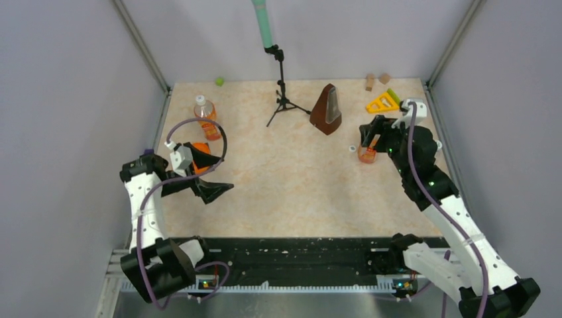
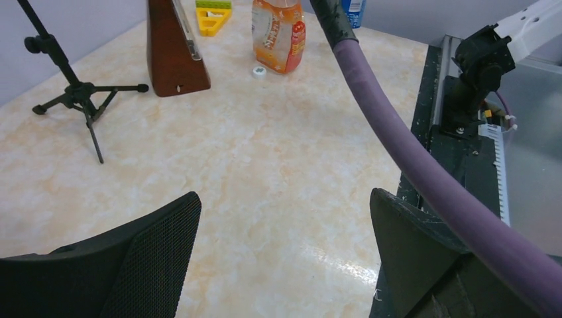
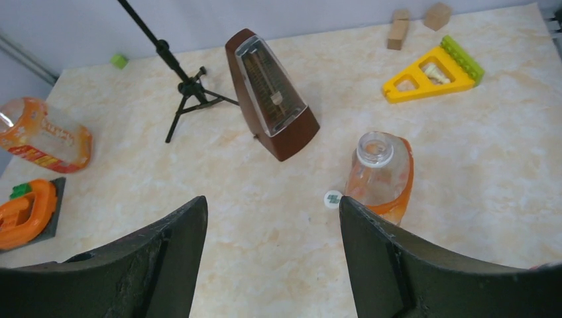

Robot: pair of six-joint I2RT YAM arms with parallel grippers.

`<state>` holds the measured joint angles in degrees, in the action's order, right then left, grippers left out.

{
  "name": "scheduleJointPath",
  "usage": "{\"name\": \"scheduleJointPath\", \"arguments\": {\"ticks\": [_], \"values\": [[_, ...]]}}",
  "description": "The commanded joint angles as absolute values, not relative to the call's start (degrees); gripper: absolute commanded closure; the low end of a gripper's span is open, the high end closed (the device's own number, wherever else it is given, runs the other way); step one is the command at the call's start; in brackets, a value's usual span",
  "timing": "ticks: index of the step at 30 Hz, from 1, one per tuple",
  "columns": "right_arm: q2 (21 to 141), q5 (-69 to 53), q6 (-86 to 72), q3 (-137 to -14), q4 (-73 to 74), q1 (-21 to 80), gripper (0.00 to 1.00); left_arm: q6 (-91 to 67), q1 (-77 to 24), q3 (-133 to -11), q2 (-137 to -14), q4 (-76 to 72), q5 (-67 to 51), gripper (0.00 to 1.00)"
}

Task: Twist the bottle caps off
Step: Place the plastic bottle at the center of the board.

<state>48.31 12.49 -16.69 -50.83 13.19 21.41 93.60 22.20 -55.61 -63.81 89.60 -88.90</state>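
**Plainly spread, nothing pinched**

The right pincer (image 3: 272, 222) stands spread; beyond it, right of centre, the squat bottle (image 3: 381, 169) is uncapped, its cap (image 3: 333, 197) on the surface (image 3: 504, 199) just beside it. The left pincer (image 2: 285, 205) gapes. The slim bottle (image 1: 206, 116), capped, sits upper left in the top view.

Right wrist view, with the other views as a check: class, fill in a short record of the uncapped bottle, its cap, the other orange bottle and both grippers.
Squat bottle: upright, orange liquid, neck open, no cap on
Loose cap: white, lying on the table just beside that bottle
Slim bottle: far left side, orange liquid, capped
Right gripper: open, holding nothing
Left gripper: open, holding nothing
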Motion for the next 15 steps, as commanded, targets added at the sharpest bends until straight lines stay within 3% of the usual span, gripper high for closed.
{"name": "scheduleJointPath", "arguments": {"ticks": [1, 5, 12, 15], "values": [[45.6, 6.6, -18.3, -53.2, 15.1, 22.3, 0.29, 92.8, 23.6, -56.7, -59.5, 90.5, -96.1, 0.02], [45.1, 4.0, -18.9, -52.5, 14.5, 23.0, 0.28, 89.0, 17.6, -59.9, -61.5, 90.5, -96.3, 0.01], [43.7, 0.3, -19.6, -51.5, 16.0, 23.5, 0.28, 88.2, -15.2, -69.6, -74.7, 90.9, -96.4, 0.01], [41.8, -1.2, -20.1, -50.7, 16.3, 23.6, 0.28, 88.6, -23.9, -72.8, -77.9, 91.0, -94.9, 0.02]]}}
